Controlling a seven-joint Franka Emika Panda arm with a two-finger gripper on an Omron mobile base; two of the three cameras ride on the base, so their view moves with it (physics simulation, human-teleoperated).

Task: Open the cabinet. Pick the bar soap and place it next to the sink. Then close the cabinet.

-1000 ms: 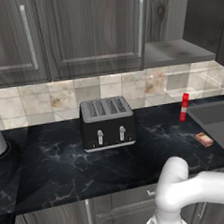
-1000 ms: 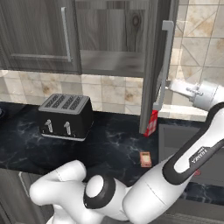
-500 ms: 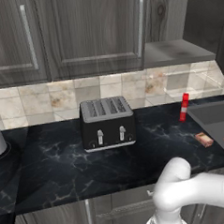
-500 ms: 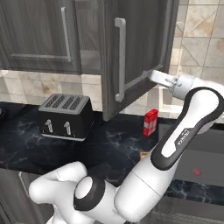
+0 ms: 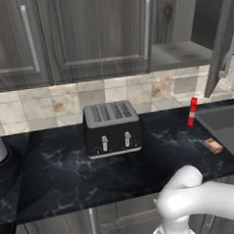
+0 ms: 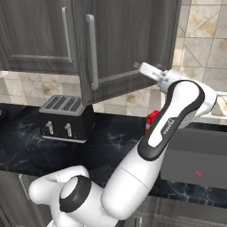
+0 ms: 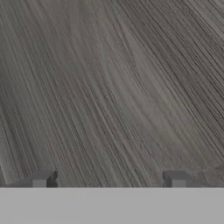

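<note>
Dark grey-brown wood grain: the cabinet (image 5: 99, 34) has its right door (image 6: 128, 44) swung partly out, hanging at an angle over the counter, silver bar handle (image 6: 92, 52) facing the right base camera. In the left base view I see that door edge-on at the far right, with the pale grey shelf (image 5: 179, 54) exposed behind it. The left door (image 5: 96, 32) sits flush.

Bar soap (image 5: 213, 145): small tan-pink block lying flat on the black marbled countertop (image 5: 59, 176), just beside the near left corner of the sink (image 5: 225, 124). Whether it touches the rim I cannot tell. The sink is a dark grey basin with a thin lighter rim, at the right end of the counter.

Gripper (image 7: 109, 181): fingertips (image 7: 41, 179) stand wide apart, nothing between them, pointed straight at wood-grain surface very close ahead. In the right base view the hand (image 6: 153, 73) sits in front of the open door's hinge edge, on its outer side.

Outward: a slim red-and-white bottle (image 5: 191, 112) stands upright on the counter just left of the sink's far corner. A black toaster (image 5: 112, 128) sits mid-counter, well apart from the soap. Beige tiled backsplash (image 5: 49, 103) runs below the cabinets.
</note>
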